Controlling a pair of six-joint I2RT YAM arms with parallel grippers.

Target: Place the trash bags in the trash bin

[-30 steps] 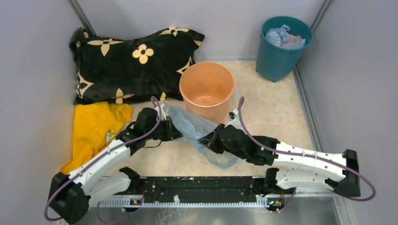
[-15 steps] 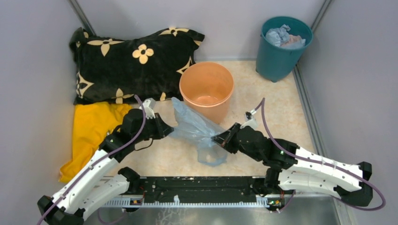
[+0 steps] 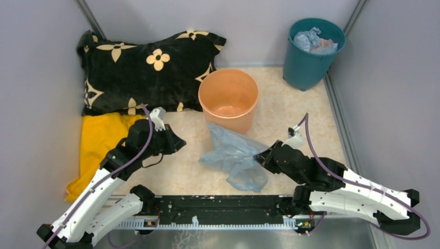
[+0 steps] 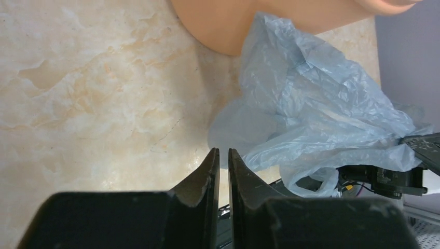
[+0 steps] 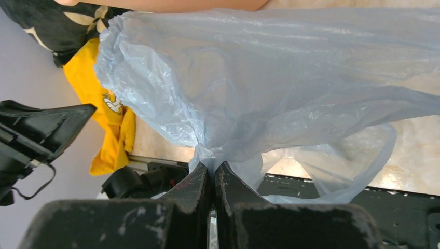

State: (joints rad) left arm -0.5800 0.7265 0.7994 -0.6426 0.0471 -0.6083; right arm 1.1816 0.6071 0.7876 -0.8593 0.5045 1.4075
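A pale blue see-through trash bag [image 3: 233,158] hangs crumpled over the marble floor just in front of the peach-orange trash bin [image 3: 231,120]. My right gripper [image 3: 258,155] is shut on a bunched edge of the bag [image 5: 259,78], and a loop handle hangs below its fingers. The pinch shows at the right gripper [image 5: 212,167]. My left gripper [image 3: 179,141] hovers to the left, apart from the bag [image 4: 311,114]. The jaws of the left gripper [image 4: 223,150] stand a narrow slit apart with nothing between them. The bin [image 4: 233,26] stands upright with nothing in it.
A dark teal bucket [image 3: 311,52] with crumpled stuff inside stands at the back right corner. A black flower-print cushion [image 3: 150,67] lies at the back left, a yellow cloth [image 3: 104,142] under my left arm. Grey walls close three sides; the black rail [image 3: 223,205] runs along the near edge.
The bag has come away from my left gripper, which narrowed and drew back left. My right gripper pulled the bag right.
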